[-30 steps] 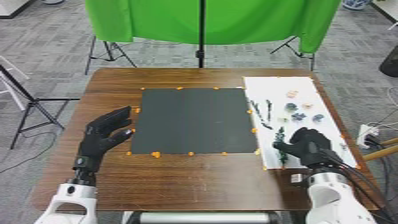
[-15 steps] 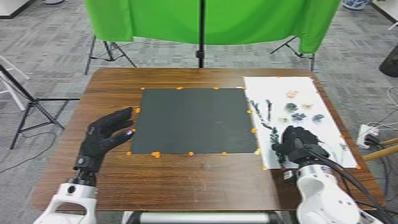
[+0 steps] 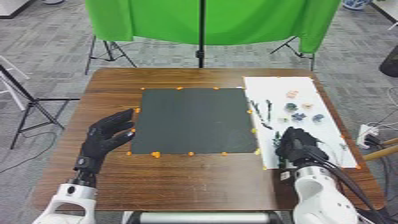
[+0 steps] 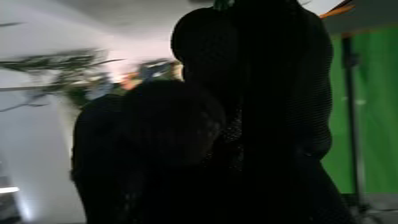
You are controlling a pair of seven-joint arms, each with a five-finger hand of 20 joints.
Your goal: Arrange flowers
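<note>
In the head view, the white sheet (image 3: 275, 84) on the brown desk (image 3: 195, 187) carries the flowers: a pink flower head (image 3: 292, 94) toward its far end, a cluster of blue flower heads (image 3: 298, 116) around its middle and dark stems (image 3: 269, 107) along its left side. The right hand (image 3: 298, 145) is over the sheet's near part, nearer the robot than the blue heads, with a green stem (image 3: 276, 137) just beside it on the left. Whether that hand is clamped on anything cannot be told. Left of the sheet lies a dark mat (image 3: 194, 120); beyond the mat's left edge is the left hand (image 3: 107, 131), thumb and fingers apart.

In the right wrist view, blurred leafy stems and flower heads show near the right hand (image 4: 275, 90), against the pale sheet.
</note>
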